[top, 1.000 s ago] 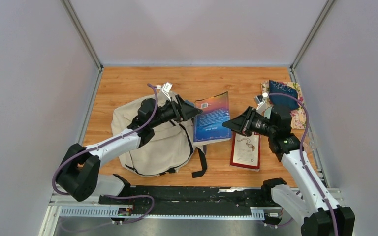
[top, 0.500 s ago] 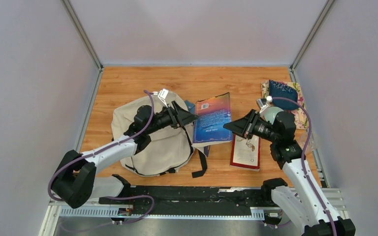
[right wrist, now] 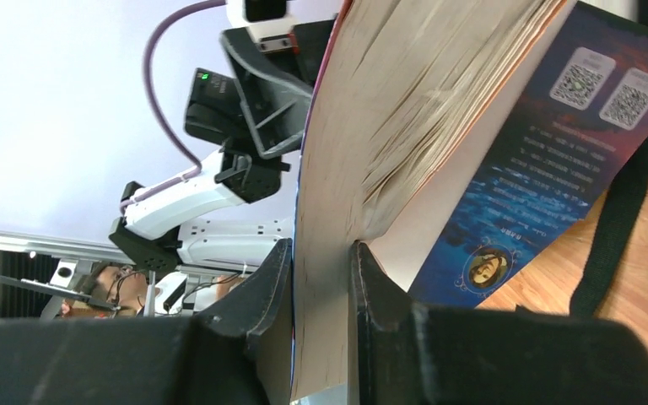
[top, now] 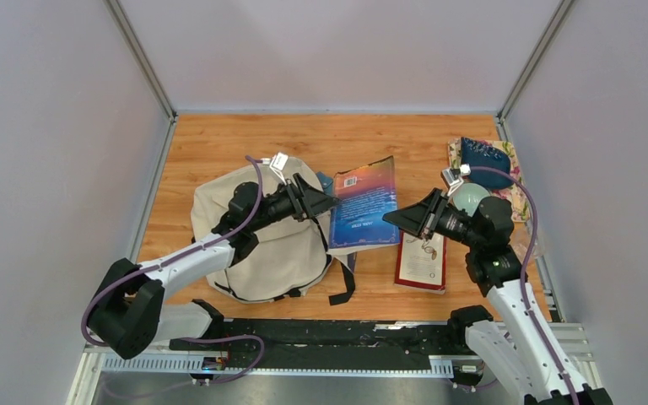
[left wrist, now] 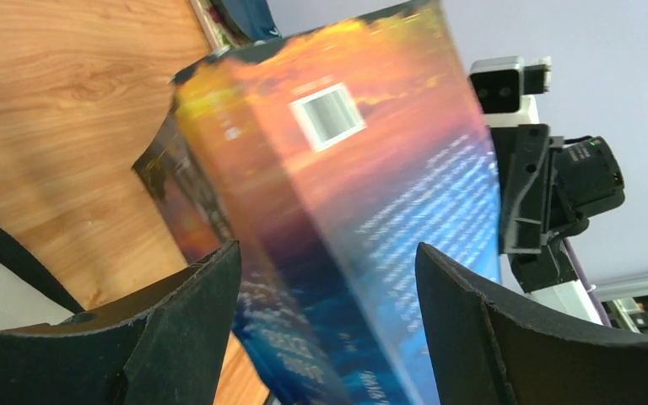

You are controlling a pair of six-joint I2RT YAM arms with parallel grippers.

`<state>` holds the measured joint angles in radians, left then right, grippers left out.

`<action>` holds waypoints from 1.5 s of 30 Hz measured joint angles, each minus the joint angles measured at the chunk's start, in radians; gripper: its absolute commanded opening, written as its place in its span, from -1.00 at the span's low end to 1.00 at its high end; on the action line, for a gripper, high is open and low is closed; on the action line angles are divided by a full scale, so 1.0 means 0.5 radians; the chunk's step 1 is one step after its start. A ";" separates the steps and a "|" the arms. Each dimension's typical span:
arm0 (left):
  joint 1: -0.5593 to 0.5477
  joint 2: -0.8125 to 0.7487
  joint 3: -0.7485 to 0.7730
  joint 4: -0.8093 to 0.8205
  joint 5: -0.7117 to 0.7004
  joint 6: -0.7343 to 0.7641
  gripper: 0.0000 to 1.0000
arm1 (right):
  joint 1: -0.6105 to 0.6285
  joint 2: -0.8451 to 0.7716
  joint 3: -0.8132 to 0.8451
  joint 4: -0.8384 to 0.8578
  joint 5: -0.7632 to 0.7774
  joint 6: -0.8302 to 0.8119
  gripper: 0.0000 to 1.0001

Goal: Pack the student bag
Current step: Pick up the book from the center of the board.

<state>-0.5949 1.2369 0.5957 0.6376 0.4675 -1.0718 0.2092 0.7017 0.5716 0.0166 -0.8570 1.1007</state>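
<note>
The student bag [top: 261, 245] lies flat on the wooden surface [top: 219, 143], left of centre in the top view. Its cream canvas is slumped, and black straps [top: 342, 283] trail off its lower right corner. The left arm [top: 194, 249] reaches over the bag from the lower left, and the left jaws sit above the bag's upper right edge, pointing right. In the left wrist view those jaws stand wide apart. The blurred orange and blue cover of a blue book [top: 364, 202], barcode uppermost, fills the gap between them; I cannot tell whether either side touches it.

The book is at the centre of the top view, just beside the bag's right side and tilted a little to the right.

At its lower right edge are the right jaws, pointing left from the right arm [top: 515, 295]. In the right wrist view they are nearly closed, pinching the book's cream page edges and cover. A dark blue flap printed with two square codes hangs open to the right above the wood.

A red-bordered book [top: 422, 261] lies flat below and right of the blue one. Further right, a pale teal round thing [top: 470, 197] is partly hidden behind the right wrist. In the upper right corner, a dark blue pouch [top: 483, 156] rests on a flowered cloth [top: 513, 202].
</note>
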 measured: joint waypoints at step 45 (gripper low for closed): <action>-0.006 -0.348 -0.123 -0.326 -0.092 0.159 -1.00 | 0.379 0.257 0.220 -0.572 0.587 -0.546 0.53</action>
<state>-0.5980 1.0630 0.5343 0.4747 0.4213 -0.9924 0.3988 0.8303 0.6819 -0.2695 -0.5632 0.8276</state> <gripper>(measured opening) 0.378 0.760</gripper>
